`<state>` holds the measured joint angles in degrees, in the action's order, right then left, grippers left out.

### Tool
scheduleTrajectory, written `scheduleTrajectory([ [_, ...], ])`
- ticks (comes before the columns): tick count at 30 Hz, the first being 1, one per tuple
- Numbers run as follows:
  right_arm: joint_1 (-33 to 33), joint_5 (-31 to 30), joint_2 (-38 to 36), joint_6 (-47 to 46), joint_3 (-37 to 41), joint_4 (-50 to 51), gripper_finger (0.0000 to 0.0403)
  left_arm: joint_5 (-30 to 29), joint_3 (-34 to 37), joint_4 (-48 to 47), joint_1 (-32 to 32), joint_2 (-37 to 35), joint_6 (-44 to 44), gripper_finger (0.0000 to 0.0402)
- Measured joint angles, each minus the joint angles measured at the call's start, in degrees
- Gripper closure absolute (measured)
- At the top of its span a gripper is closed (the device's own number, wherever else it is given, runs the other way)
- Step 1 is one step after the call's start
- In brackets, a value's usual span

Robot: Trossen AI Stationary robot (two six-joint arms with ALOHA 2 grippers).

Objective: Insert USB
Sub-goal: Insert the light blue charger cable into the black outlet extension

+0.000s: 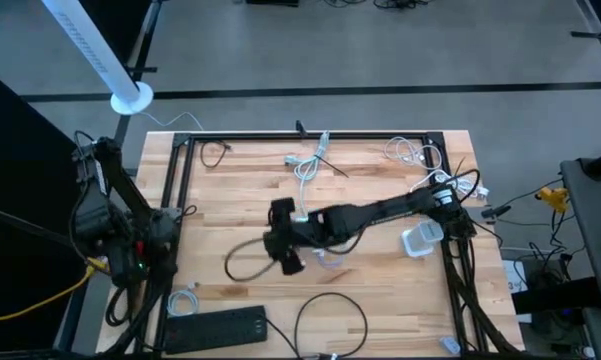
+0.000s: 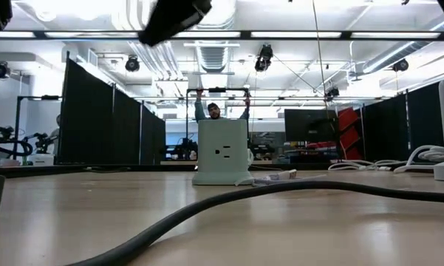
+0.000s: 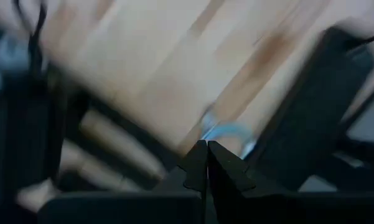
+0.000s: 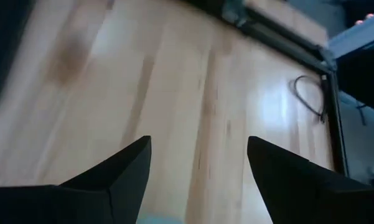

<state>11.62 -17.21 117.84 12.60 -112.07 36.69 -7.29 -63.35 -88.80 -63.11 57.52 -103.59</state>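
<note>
My right arm reaches from the table's right side across its middle; its gripper [image 1: 278, 240] hangs open over bare wood, touching nothing. In the right wrist view its gripper [image 4: 199, 168] shows a wide gap between the two dark fingers. A white power cube [image 2: 222, 151] stands upright on the table with a small white plug end [image 2: 273, 176] lying beside it. White cables [image 1: 306, 165] lie near the far edge. My left arm is folded at the table's left edge, its gripper [image 3: 206, 163] shut on nothing.
A thick black cable [image 2: 229, 203] snakes over the table, looping [image 1: 245, 262] near my right gripper. A black power strip [image 1: 215, 328] lies at the near edge, and a pale box [image 1: 420, 240] and white cable coils [image 1: 415, 152] on the right. A black frame [image 1: 310, 137] borders the table.
</note>
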Motion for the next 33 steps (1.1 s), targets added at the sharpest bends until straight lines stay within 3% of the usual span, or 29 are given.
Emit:
scheduleTrajectory([
  [3, -0.1, 3.0, -1.5, -5.0, -0.1, -3.8, 0.0161, 3.0, 4.7, 4.9, 0.0, 0.5, 3.8, 0.0402],
  [8, 0.5, 7.2, -1.4, -15.9, 0.0, -8.6, 0.0164, 3.3, 11.3, 21.9, 2.1, 1.7, 16.2, 0.0402],
  [14, -0.2, 8.9, -7.0, -22.3, -4.4, -12.4, 0.017, 10.3, 12.5, 22.1, 4.4, 1.7, 26.7, 0.0402],
  [16, -0.9, 8.8, -10.9, -21.9, -6.3, -11.5, 0.0172, 9.7, 10.2, 21.9, 4.4, 0.2, 30.1, 0.0402],
  [18, -1.4, 8.8, -14.8, -21.1, -7.1, -11.1, 0.0174, 5.9, 7.5, 22.0, 4.5, -1.6, 33.9, 0.0402],
  [22, -3.0, 10.3, -19.6, -18.2, -6.6, -10.4, 0.0182, -8.1, 5.5, 22.4, 4.7, -5.0, 41.3, 0.0402],
  [25, -4.2, 12.3, -21.0, -17.3, -6.2, -7.2, 0.019, -9.7, 6.3, 19.6, 8.1, -6.3, 43.1, 0.0402],
  [29, -6.9, 15.1, -20.9, -20.1, -5.3, 7.0, 0.0199, -12.4, 6.7, 18.7, 17.9, -7.3, 48.5, 0.0402],
  [31, -8.7, 13.5, -19.8, -21.8, -3.9, 14.6, 0.0203, -20.2, 6.7, 21.5, 23.2, -8.0, 52.9, 0.0402],
  [33, -10.9, 12.7, -18.4, -22.0, -0.9, 18.3, 0.0206, -34.5, 6.7, 28.5, 28.3, -8.3, 57.4, 0.0402],
])
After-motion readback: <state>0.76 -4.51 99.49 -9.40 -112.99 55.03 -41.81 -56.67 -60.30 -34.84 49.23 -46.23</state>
